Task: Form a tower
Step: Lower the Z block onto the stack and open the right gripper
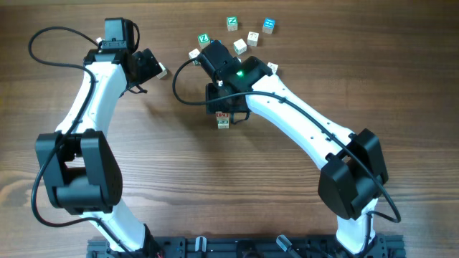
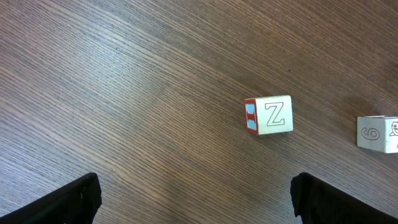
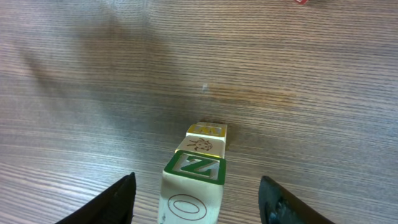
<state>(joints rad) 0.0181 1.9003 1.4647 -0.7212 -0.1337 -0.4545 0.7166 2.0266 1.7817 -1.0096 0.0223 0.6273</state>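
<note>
Jaws on my right side hang spread around the tower [image 3: 202,144], one on each side, with a gap both ways, so they pinch nothing.

The tower stands on the desk [image 1: 373,64] right under my right jaws, near the middle. I can see at least three cubes in it, with a green Z cube [image 3: 198,165] on top. My left jaws are spread wide too and hold nothing. A loose Z cube [image 2: 268,115] with a red side lies in front of them. More loose cubes [image 1: 253,36] lie at the far side. I think the tower is partly built, and more cubes could go on.
</note>
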